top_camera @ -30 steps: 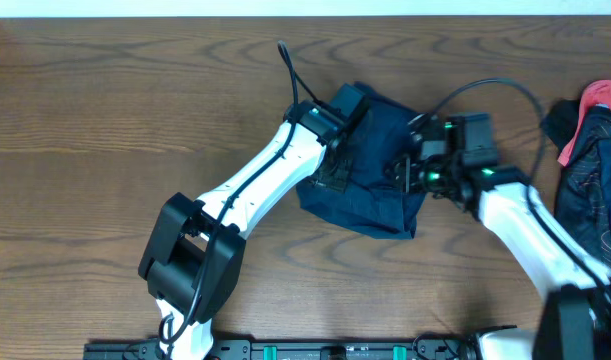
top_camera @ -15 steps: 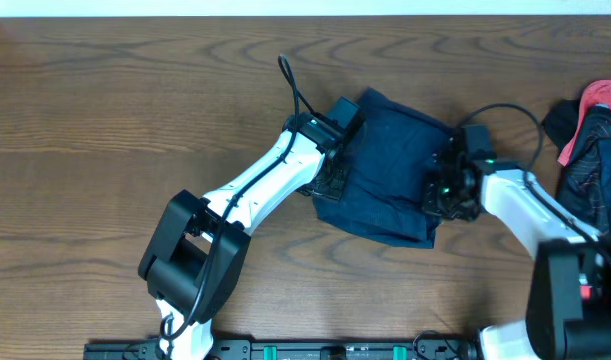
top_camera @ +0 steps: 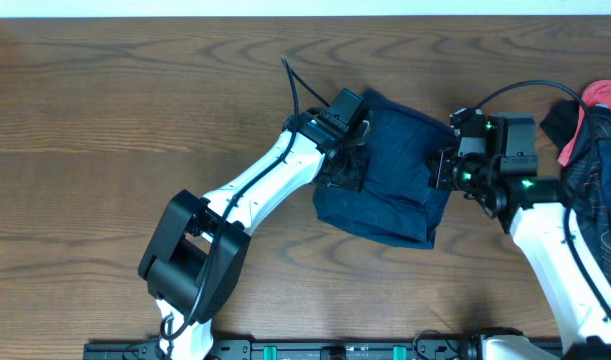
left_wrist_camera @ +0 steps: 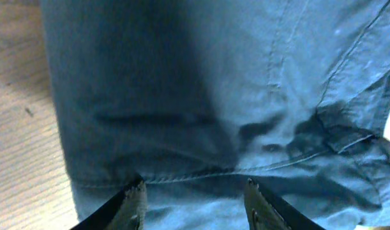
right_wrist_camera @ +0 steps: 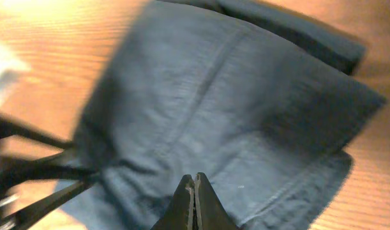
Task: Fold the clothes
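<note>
The dark navy shorts (top_camera: 393, 170) lie folded into a compact bundle in the middle of the wooden table. My left gripper (top_camera: 347, 165) is at the bundle's left edge. In the left wrist view its jaws (left_wrist_camera: 195, 195) are open, spread over the cloth (left_wrist_camera: 201, 96) near a stitched hem, holding nothing. My right gripper (top_camera: 443, 170) is at the bundle's right edge. In the right wrist view its jaws (right_wrist_camera: 195, 180) are shut with nothing between them, just above the folded cloth (right_wrist_camera: 220, 108).
A heap of other clothes (top_camera: 593, 140), red and dark patterned, lies at the right table edge beside my right arm. Bare wooden table (top_camera: 105, 130) stretches to the left and in front of the shorts.
The shorts bundle has shifted a little to the right. My right gripper has drawn back from over the cloth to its right edge. My left gripper followed slightly right.
</note>
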Tool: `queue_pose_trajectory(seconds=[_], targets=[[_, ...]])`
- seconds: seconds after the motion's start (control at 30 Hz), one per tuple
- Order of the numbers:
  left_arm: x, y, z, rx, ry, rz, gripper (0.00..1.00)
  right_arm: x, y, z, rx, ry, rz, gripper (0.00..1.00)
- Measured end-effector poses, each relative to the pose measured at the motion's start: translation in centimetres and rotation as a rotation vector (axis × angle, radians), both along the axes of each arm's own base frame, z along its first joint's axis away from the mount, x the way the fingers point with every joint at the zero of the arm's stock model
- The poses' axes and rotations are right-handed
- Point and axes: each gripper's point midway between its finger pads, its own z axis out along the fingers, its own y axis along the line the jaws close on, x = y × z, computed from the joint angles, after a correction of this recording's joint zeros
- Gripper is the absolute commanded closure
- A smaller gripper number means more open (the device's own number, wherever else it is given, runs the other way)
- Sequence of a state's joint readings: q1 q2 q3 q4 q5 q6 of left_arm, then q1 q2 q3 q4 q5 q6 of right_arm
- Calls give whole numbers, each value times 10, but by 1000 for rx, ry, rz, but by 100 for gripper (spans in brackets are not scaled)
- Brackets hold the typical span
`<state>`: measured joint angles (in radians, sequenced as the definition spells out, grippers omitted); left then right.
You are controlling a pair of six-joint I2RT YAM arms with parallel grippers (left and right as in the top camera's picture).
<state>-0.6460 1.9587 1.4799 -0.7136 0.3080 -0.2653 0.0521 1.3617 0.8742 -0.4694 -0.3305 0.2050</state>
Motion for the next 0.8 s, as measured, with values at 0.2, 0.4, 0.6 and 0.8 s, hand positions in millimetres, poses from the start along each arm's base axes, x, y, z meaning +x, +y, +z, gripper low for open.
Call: queue_pose_trajectory(seconds=[0.2, 0.4, 0.6, 0.8], targets=[[-10, 8, -15, 23, 25, 1, 52, 11, -16, -61, -68, 141, -95, 99], [-51, 40, -62, 112, 144, 3, 60, 12, -20, -100, -84, 229, -123, 99], [-65, 69, -67, 167, 232, 48, 64, 13, -20, -103, -84, 231, -125, 99], [-51, 96, -48, 141, 239, 141, 62, 6, -10, -96, -29, 241, -73, 97]])
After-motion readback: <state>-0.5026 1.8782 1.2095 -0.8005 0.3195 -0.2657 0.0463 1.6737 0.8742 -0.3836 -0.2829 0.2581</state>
